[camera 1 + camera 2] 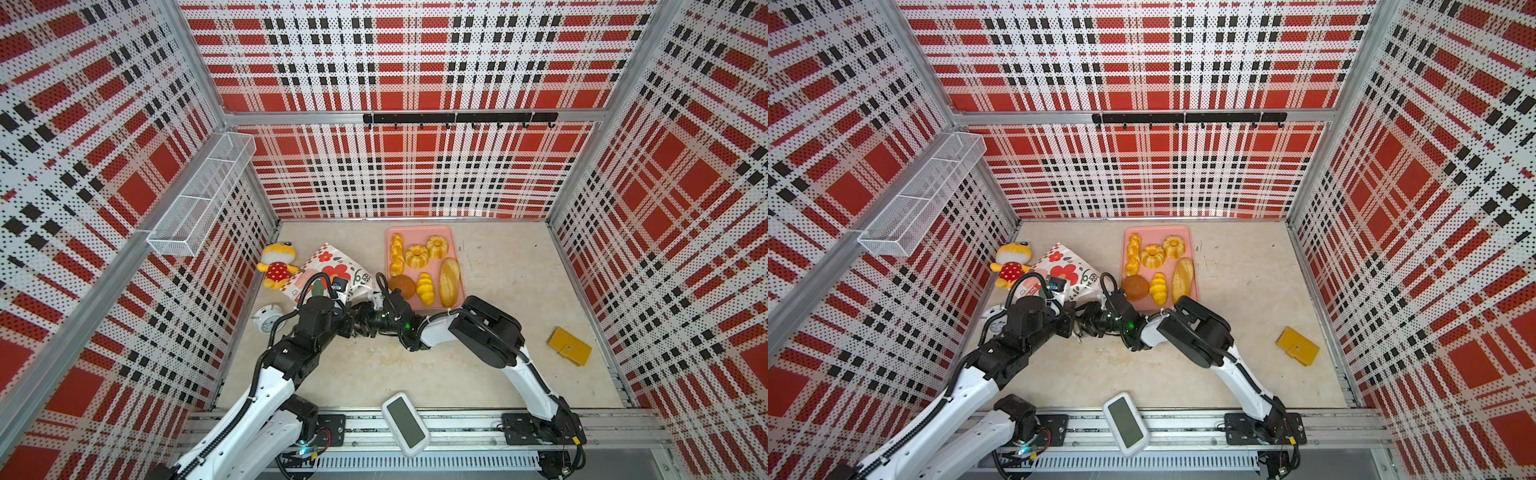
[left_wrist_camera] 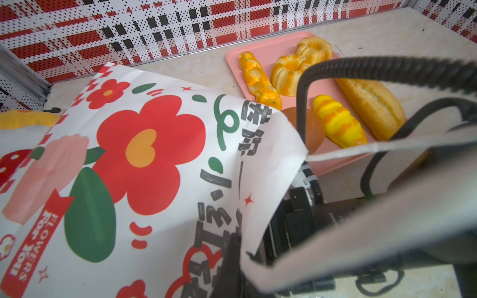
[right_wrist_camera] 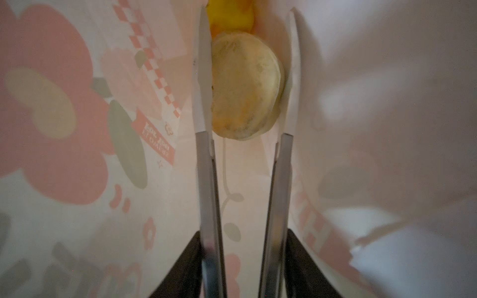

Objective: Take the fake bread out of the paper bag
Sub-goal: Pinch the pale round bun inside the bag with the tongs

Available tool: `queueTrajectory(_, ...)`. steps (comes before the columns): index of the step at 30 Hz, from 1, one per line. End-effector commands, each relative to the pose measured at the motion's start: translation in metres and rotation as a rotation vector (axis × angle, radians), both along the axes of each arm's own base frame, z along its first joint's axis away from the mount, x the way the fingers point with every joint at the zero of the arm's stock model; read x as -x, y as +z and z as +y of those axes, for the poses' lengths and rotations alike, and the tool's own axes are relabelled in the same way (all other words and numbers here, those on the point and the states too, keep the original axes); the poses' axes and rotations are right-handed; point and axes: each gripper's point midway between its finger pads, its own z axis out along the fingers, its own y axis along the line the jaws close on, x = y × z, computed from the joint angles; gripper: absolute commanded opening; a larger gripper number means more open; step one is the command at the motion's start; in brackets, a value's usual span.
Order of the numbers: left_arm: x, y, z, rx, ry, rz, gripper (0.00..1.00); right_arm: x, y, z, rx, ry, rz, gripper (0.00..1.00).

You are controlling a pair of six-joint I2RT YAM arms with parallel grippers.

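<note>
Right tool (image 3: 247, 20): deep inside the paper bag (image 2: 144, 154), one finger on each side of a round bun (image 3: 245, 85); squeezing or not, cannot tell.
Yellow bread (image 3: 229, 15): just past the bun, farther in than the tool tips.
Left tool (image 2: 232, 258): clenched on the bag's rim.
Pink tray (image 1: 409, 235): on the desk (image 1: 374, 365) near the right tool, outside the bag, with six breads (image 1: 417, 255).

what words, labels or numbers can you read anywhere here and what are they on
"FLOWERS FOR YOU": red ribbon banner on the paper bag, left wrist view.
Black brush characters down the bag's face: stylised, creased, cannot read them.
Mirrored banner lettering showing through the paper, right wrist view: too blurred.
Alarm clock dial numbers: too small.
</note>
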Motion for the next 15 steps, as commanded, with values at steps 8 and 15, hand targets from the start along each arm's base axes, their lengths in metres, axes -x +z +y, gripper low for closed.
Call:
queueTrajectory(8, -0.007, 0.016, -0.012, 0.061, -0.012, -0.091, 0.0, 0.019, 0.04, -0.028, 0.013, 0.048, -0.135, 0.05)
queueTrajectory(15, -0.008, 0.015, -0.012, 0.062, 0.0, -0.103, 0.0, 0.045, 0.054, -0.057, 0.049, 0.051, -0.17, 0.0)
